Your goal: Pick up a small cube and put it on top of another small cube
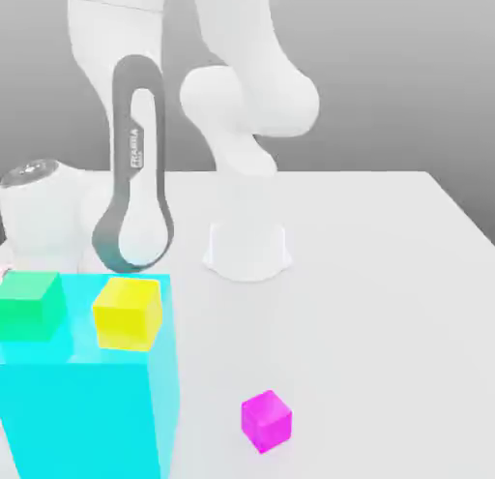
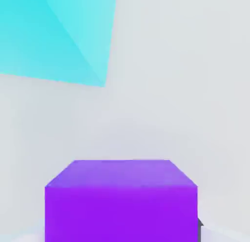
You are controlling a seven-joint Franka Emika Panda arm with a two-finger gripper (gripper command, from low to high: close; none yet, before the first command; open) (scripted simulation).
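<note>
Cubes are not yet stacked, judging by the exterior view: the magenta cube [image 1: 266,421] sits alone on the counter [image 1: 387,303], while the yellow cube [image 1: 127,313] and green cube [image 1: 32,307] rest apart on the big cyan block [image 1: 87,409]. In the hand view a purple cube [image 2: 121,202] shows very close up at the end effector, the cyan block beyond it. Whether the end effector is spread or clamped cannot be told, so it is unclear if the pickup is done, and placing remains.
</note>
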